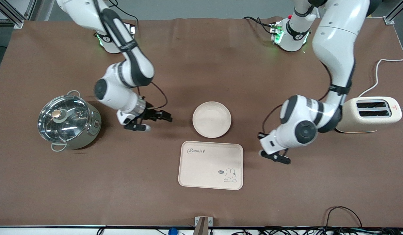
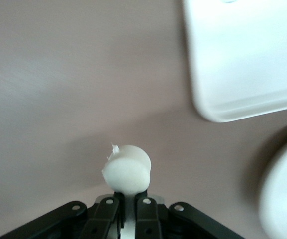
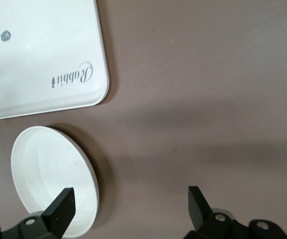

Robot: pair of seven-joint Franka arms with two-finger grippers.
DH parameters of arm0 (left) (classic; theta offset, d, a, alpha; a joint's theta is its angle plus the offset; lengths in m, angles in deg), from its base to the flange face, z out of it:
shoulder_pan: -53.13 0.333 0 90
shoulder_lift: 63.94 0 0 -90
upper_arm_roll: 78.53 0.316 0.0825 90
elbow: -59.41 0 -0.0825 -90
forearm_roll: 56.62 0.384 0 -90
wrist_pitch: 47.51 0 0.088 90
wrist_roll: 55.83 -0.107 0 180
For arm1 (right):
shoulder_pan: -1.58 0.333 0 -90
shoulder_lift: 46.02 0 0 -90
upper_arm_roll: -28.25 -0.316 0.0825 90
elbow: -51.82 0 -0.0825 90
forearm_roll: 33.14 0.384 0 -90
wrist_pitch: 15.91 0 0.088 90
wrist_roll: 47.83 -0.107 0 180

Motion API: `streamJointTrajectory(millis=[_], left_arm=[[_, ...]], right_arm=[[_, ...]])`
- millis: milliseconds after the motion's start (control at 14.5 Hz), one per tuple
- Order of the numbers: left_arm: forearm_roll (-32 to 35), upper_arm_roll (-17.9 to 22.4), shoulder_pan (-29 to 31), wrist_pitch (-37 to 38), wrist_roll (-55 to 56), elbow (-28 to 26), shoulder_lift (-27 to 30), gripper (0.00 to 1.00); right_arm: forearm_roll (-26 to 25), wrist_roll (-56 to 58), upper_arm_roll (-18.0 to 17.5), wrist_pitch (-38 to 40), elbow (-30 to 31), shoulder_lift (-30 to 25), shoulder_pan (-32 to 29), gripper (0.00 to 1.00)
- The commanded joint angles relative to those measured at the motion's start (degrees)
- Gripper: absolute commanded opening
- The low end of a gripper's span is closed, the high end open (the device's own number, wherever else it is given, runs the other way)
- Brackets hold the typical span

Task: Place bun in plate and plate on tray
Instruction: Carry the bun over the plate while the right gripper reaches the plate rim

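On the brown desk (image 1: pixel 201 81) you see the tray (image 1: pixel 210 165) beside your left pincer (image 1: pixel 276 157), the plate (image 1: pixel 211 119) just above it. That pincer is clenched on the bun (image 2: pixel 127 170); your right pincer (image 1: pixel 152 120) hangs released near the plate.

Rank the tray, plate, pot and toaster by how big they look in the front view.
1. tray
2. pot
3. toaster
4. plate
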Motion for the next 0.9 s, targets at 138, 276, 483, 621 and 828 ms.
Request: streamJointTrajectory(millis=[138, 276, 483, 621, 828], left_arm=[[-8.33, -0.32, -10.21, -3.29, 21.34, 0.27, -2.41, 0.12], [-8.42, -0.33, -12.33, -5.84, 26.62, 0.27, -3.73, 0.14], [-7.99, -0.24, -13.57, -6.64, 29.28, 0.27, -4.35, 0.99], [-7.72, -0.24, -13.22, -6.99, 28.93, 0.27, -3.83, 1.00], [-7.72, -0.06, -12.69, -6.55, 29.55, 0.27, -3.47, 1.00]], right_arm=[[6.37, -2.53, 0.71, -7.36, -4.43, 8.55, 8.31, 0.92], [7.34, -2.70, 0.71, -9.12, -6.28, 11.36, 10.08, 0.90], [7.35, -4.55, 0.79, -9.83, -9.45, 14.18, 12.19, 0.78], [7.00, -3.85, 0.80, -9.74, -10.33, 14.98, 12.28, 0.42], [6.73, -3.76, 0.80, -9.83, -10.34, 15.16, 12.46, 0.00]])
